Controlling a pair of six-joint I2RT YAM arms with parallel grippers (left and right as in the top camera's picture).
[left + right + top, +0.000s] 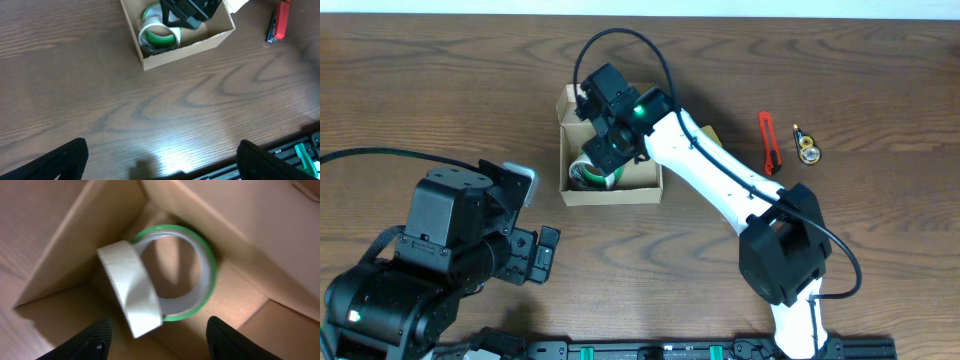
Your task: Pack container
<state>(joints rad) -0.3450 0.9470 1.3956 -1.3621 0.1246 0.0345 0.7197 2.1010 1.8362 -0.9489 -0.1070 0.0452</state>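
Container (610, 195) on counter (440, 90), middle-left, flap lid open. Inside, near corner: green-edged tape roll (207, 265), white tape roll (131, 287) tilted on edge, touching it. Right gripper (160, 345) just above box interior, fingers partly open, gripping nothing. Left gripper (165, 165) well apart from box, over bare wood, spread wide, empty. Red cutter (768, 142) right of box, on counter. Small yellow-black item (807, 148) beside cutter, too small to identify.
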